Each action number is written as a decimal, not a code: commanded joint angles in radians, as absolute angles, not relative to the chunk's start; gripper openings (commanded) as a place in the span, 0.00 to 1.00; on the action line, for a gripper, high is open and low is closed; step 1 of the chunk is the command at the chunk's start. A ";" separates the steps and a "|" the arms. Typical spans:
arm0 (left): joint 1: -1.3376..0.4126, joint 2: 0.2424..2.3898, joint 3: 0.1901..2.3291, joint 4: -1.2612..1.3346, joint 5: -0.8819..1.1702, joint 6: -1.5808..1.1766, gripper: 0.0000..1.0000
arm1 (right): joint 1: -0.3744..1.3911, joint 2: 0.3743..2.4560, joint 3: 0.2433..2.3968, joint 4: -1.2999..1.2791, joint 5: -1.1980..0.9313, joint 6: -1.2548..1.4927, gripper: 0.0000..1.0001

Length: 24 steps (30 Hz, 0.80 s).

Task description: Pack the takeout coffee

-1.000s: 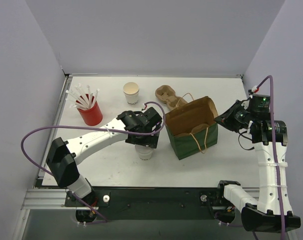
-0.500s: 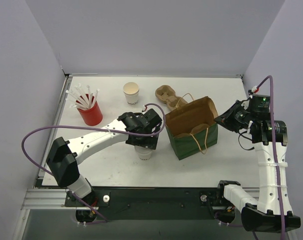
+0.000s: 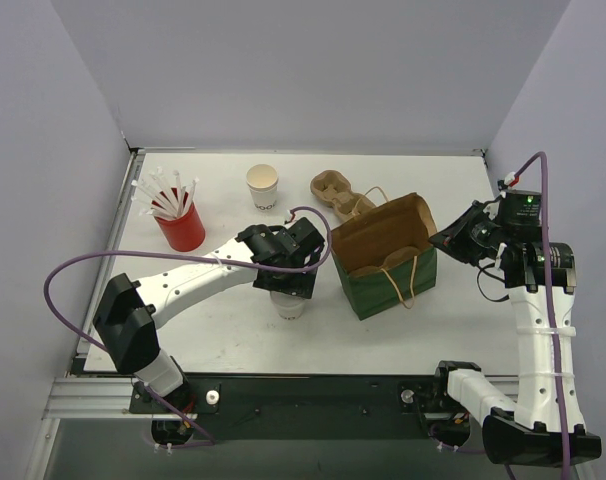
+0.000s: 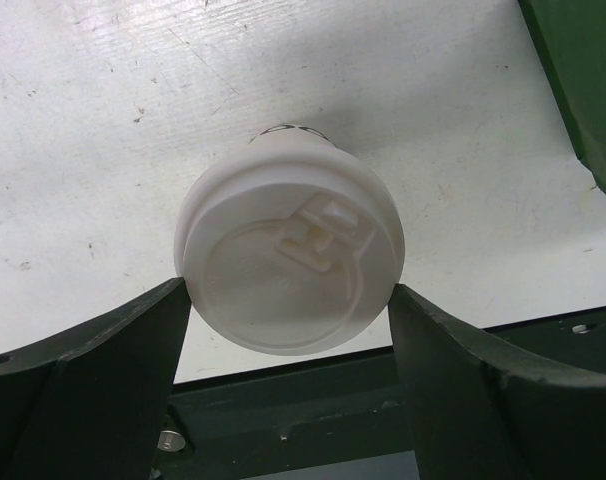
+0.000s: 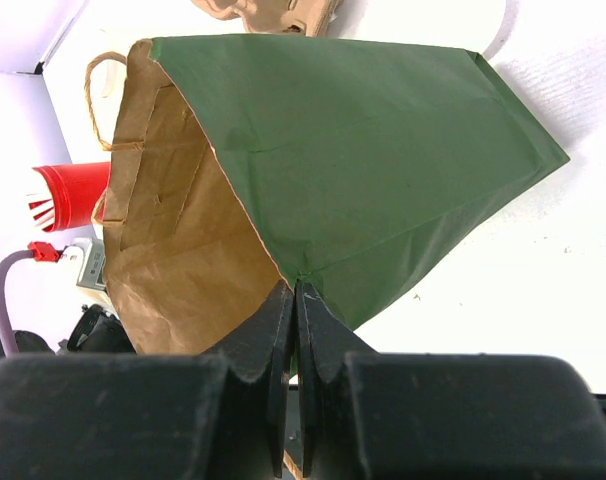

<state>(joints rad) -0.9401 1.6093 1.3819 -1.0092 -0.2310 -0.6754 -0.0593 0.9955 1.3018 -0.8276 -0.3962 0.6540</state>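
- The takeout coffee (image 4: 288,255) stands upright on the white worktop (image 4: 83,150); it has a white lid on top; it sits near the front, just left of the green paper bag (image 3: 393,280), and does not touch it
- The left pincer (image 4: 288,300) hangs right over the cup; its fingers (image 4: 133,340) are spread wide, one on each side of the lid, right at its edge; I cannot tell if they squeeze it
- The right pincer (image 5: 295,300) is pressed together on the top edge of the bag at its right side; the bag's mouth is open; the bag is brown inside
- A brown pulp carrier (image 3: 333,188) lies behind the bag; part of it is hidden by the bag
- A second paper cup (image 3: 263,186) with no lid stands at the back, left of the carrier and apart from it
- A red cup (image 3: 183,230) full of white straws (image 3: 163,195) stands on the left side, well apart from the bag
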 commanded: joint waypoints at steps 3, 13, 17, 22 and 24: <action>-0.940 1.614 1.362 -0.968 -0.239 -0.678 0.82 | -0.067 0.985 1.324 -0.830 -0.391 0.653 0.00; -0.948 1.585 1.296 -0.950 -0.265 -0.699 0.74 | -0.067 0.985 1.322 -0.828 -0.396 0.652 0.00; -0.951 1.582 1.292 -0.956 -0.275 -0.700 0.73 | -0.067 0.985 1.322 -0.828 -0.397 0.652 0.00; -0.954 1.595 1.316 -0.974 -0.287 -0.689 0.80 | -0.068 0.980 1.318 -0.828 -0.397 0.652 0.00; -0.959 1.601 1.324 -0.988 -0.293 -0.686 0.81 | -0.069 0.979 1.319 -0.828 -0.397 0.652 0.00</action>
